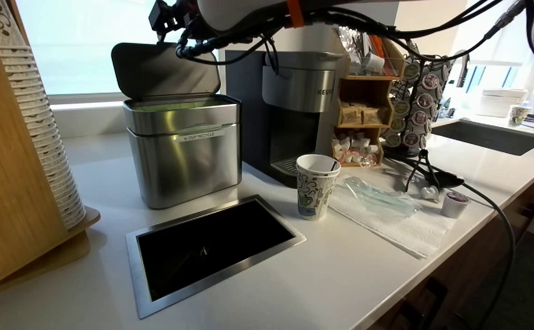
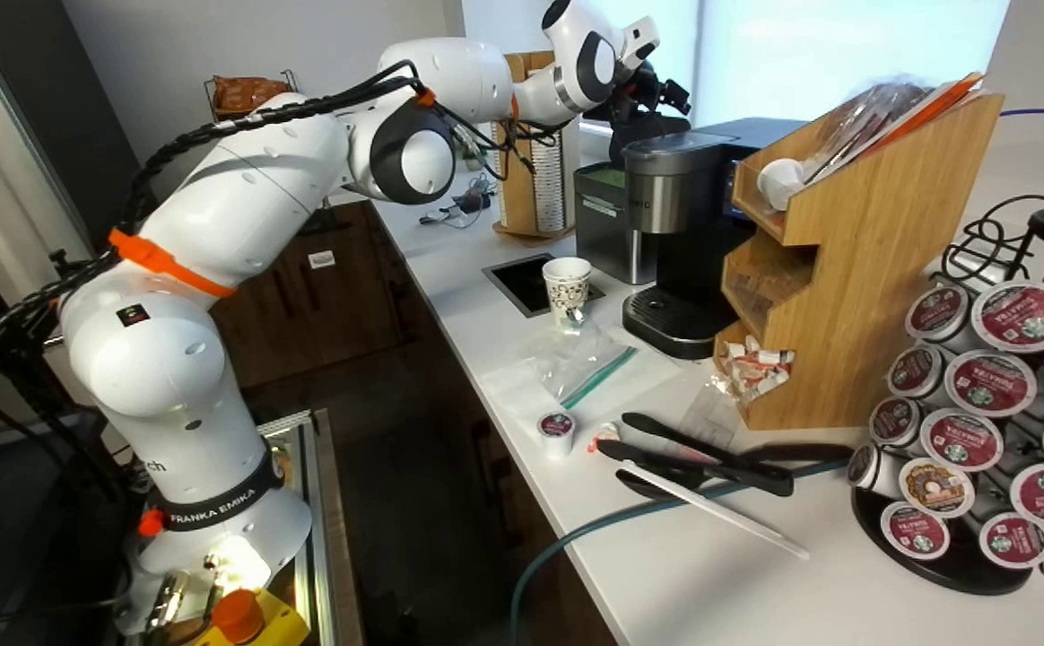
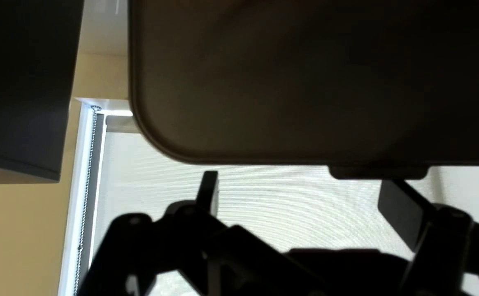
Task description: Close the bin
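While the bin [image 1: 186, 161] has its lid [image 1: 166, 71] raised, the wide-spread gripper [image 3: 300, 195] hangs at the lid's edge, perhaps touching.

The dark bin lid [image 3: 305, 82], one rounded corner showing, fills the upper right of the wrist view; a small tab [image 3: 377, 172] projects from its lower edge. Below, the gripper [image 3: 301, 195] stands spread, one fingertip [image 3: 400, 209] by the tab, contact unclear. Behind: window shade [image 3: 289, 205], tan wall [image 3: 21, 230].
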Action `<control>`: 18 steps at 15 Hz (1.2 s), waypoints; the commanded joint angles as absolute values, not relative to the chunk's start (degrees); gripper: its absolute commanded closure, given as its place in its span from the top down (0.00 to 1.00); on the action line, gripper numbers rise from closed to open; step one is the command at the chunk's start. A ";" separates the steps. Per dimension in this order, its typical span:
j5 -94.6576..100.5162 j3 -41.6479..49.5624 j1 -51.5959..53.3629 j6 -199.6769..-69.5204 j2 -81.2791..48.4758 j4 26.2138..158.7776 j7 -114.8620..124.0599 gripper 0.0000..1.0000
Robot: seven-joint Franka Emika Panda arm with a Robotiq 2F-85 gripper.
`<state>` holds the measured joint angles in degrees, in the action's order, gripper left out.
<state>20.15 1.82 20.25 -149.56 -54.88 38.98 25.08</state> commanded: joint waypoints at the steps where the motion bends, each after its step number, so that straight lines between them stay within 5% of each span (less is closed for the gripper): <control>1: 16.53 -2.66 18.30 -149.28 -56.04 37.89 21.79 1.00; 16: 12.00 -5.85 20.96 -109.26 -48.87 38.84 34.96 1.00; 18: 13.39 -5.21 21.65 -112.73 -49.31 36.89 38.18 1.00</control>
